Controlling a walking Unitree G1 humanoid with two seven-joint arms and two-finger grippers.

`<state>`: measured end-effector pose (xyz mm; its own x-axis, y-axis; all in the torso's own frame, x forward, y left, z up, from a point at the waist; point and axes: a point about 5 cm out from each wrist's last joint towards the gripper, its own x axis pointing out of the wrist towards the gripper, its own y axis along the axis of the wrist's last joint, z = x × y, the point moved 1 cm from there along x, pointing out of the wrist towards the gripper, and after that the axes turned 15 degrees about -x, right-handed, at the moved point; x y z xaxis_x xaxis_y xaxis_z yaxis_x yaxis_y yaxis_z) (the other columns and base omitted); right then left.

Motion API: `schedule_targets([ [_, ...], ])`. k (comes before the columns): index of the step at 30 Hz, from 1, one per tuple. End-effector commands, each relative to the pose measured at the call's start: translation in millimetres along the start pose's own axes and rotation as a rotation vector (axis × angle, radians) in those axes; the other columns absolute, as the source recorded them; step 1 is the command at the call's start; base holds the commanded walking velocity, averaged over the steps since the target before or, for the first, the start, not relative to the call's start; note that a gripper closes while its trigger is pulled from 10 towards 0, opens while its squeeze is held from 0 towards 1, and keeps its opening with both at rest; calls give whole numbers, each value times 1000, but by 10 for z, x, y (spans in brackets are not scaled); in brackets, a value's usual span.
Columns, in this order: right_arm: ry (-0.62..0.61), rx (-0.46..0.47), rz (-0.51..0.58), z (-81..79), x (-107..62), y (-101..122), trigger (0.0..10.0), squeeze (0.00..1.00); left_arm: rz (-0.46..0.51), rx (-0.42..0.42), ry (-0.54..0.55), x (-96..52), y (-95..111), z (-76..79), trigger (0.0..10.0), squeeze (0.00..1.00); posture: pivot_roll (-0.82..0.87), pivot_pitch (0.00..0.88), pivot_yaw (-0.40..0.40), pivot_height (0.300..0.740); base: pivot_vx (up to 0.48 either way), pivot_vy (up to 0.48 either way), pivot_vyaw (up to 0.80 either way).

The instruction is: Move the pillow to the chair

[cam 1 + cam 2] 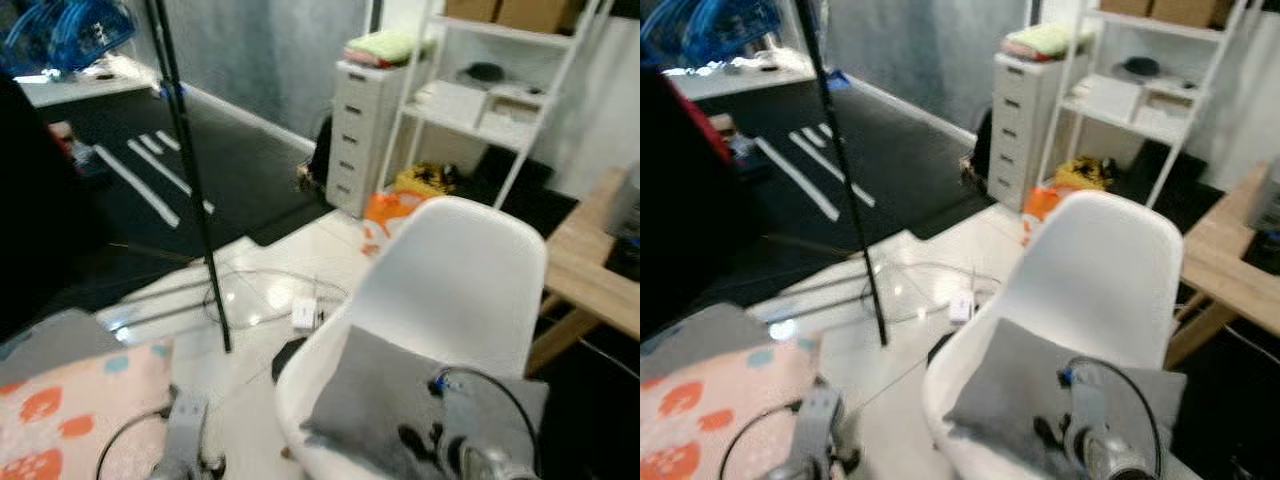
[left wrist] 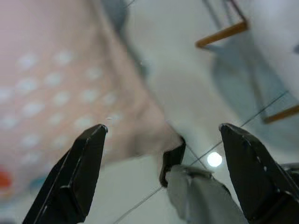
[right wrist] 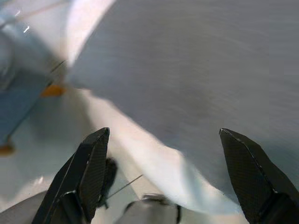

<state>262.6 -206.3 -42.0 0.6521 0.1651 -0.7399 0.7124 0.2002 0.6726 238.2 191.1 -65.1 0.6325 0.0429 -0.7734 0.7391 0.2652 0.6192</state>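
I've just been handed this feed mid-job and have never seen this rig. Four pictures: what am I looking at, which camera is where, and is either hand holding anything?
It is a walking humanoid with two silver arms, each ending in a hand of two long black fingers. The two wide pictures come from a stereo camera on its head, looking forward and down. They show a white chair with a grey pillow lying on its seat, and a pink spotted cushion low on the robot's left.

The other two pictures come from wrist cameras looking along each hand's fingers. The left hand is open over the floor by the pink cushion. The right hand is open above the grey pillow, holding nothing.

Behind stand a white drawer unit, shelves and a wooden table.
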Motion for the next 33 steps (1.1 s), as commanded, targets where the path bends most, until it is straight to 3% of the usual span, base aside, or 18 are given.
schedule_targets([
  [1,4,-3,-16,-7,-3,-42,10000,0,-25,-5,12,-8,-79,-31,10000,0,-169,30,-54,738,0,0,763],
  [33,43,7,5,-66,5,-52,10000,0,-33,32,18,-6,-54,-51,10000,0,-171,34,-52,738,0,0,762],
])
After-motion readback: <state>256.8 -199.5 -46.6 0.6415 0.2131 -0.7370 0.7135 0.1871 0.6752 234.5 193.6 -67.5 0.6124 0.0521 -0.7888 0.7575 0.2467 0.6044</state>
